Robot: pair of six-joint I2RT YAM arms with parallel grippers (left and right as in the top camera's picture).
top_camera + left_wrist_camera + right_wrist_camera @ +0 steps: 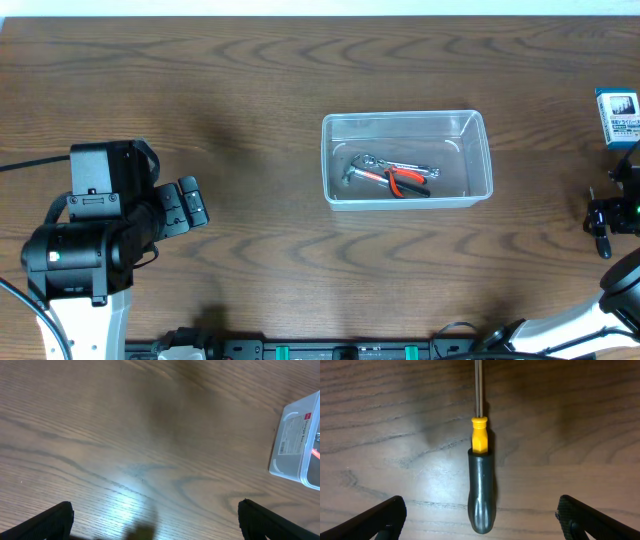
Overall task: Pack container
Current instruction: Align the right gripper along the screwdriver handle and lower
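Entry: screwdriver [481,487] awaiting pickup, right claw [481,519] wide above it.
Clear plastic container [470,150] stood near the middle of the table [250,90], a little toward the right edge, holding red-handled pliers [408,182] and a silvery tool [358,170]. The screwdriver, grey handle with yellow collar, lay flat on the table by the right edge, centred between the claw's spread fingers, untouched. Left claw [155,520] equally wide, empty, near the left edge. Handling note: probably best lowered straight and closed across the thick of the handle, not the thin shaft, then lifted level and carried clear over the container rim.
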